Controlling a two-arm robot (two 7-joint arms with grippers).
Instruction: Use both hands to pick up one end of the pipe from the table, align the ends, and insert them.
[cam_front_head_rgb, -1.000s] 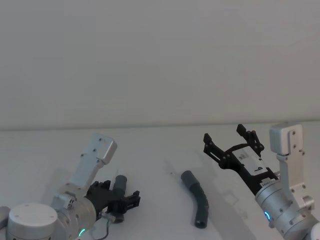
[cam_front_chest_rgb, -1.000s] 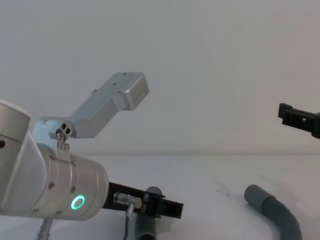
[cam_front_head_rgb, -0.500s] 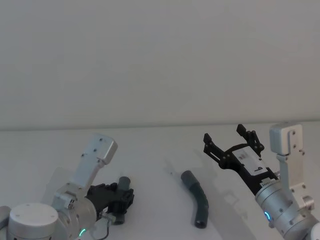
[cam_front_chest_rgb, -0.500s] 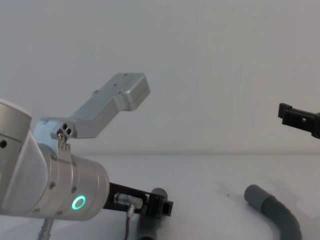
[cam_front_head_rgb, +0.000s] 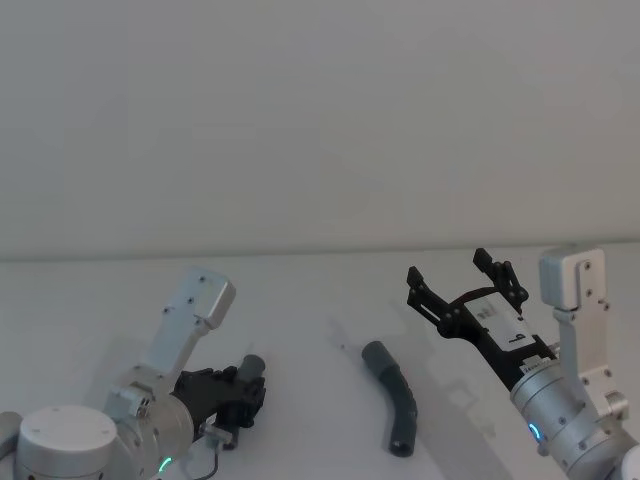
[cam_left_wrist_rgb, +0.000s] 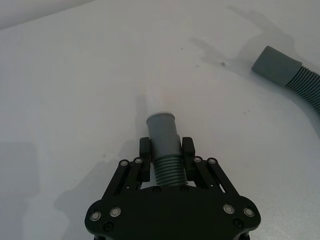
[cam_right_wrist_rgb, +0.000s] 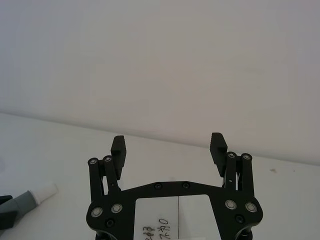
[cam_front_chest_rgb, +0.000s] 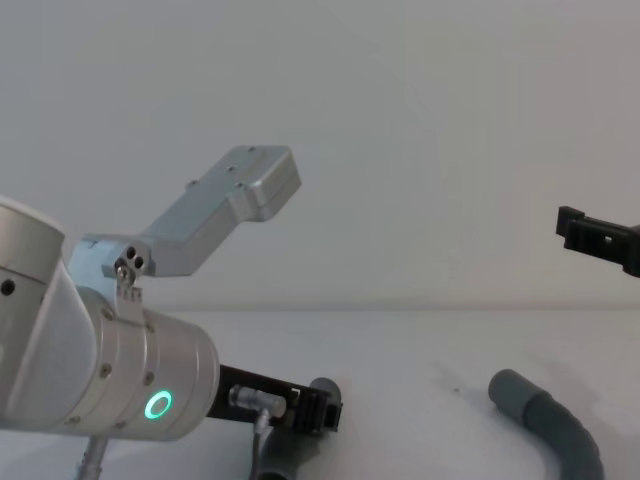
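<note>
Dark grey corrugated flexible hose (cam_front_head_rgb: 404, 398) held at one end, its other end lying on the plain white bench (cam_front_head_rgb: 300, 300).

We see the left tool (cam_left_wrist_rgb: 166, 152) clenched on the hose just behind one smooth round cuff (cam_left_wrist_rgb: 162, 131), low over the bench, with that cuff poking forward past the tool. The second smooth cuff (cam_front_head_rgb: 374, 352) lies on the bench to the robot's right of it, well apart, between the two arms; its ribbed length runs back toward the robot. We judge the right arm the nearer: the right tool (cam_front_head_rgb: 458, 272) hangs above the bench just to that cuff's right, released, jaws spread wide and tilted up toward the wall, so it must turn down to reach it.
</note>
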